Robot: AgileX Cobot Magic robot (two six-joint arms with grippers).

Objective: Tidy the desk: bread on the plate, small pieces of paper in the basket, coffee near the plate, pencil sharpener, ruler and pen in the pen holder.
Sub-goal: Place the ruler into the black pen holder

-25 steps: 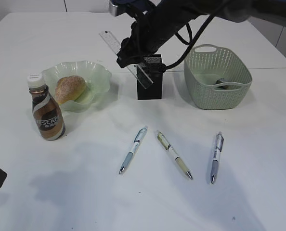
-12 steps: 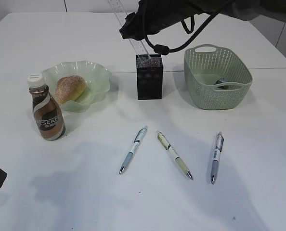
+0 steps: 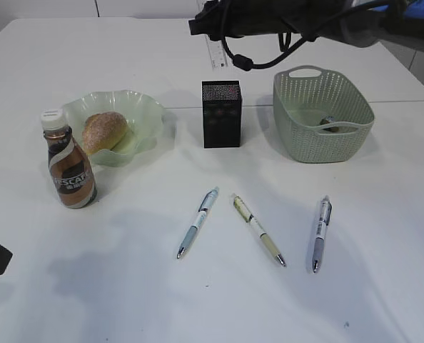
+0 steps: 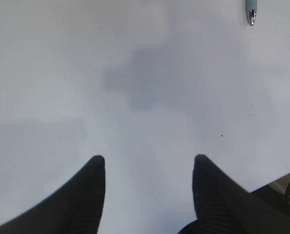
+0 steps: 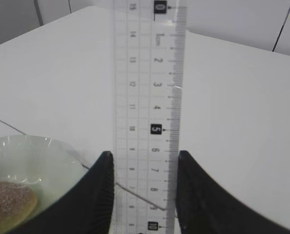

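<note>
Ruler [image 5: 147,97] pinched edge to edge between the two dark fingers [image 5: 98,195] of the right gripper [image 3: 213,36], hanging upright at top centre of the exterior frame, directly above the black mesh pen holder [image 3: 221,114] but not yet inside it. Bread [image 3: 103,131] already lying in the wavy green plate [image 3: 151,107] at middle left, with the coffee [image 3: 68,163] standing just beside the plate's lower-left rim; both steps look done. Basket [image 3: 322,118] at right of centre, with a small dark item on its floor, too small to name. Three pens untouched on the desk [image 3: 112,286] in the lower middle: one blue-grey [image 3: 198,222] left of centre, one yellowish [image 3: 258,230] at centre, one purple-grey [image 3: 320,233] to the right. No pencil sharpener or loose paper clearly spotted anywhere. Left gripper [image 4: 147,170] low over bare tabletop in its wrist view, fingers spread and empty, a pen tip [image 4: 251,12] at the upper right of that frame. Judged roughly halfway: ruler to lower into the holder, then all three pens.
</note>
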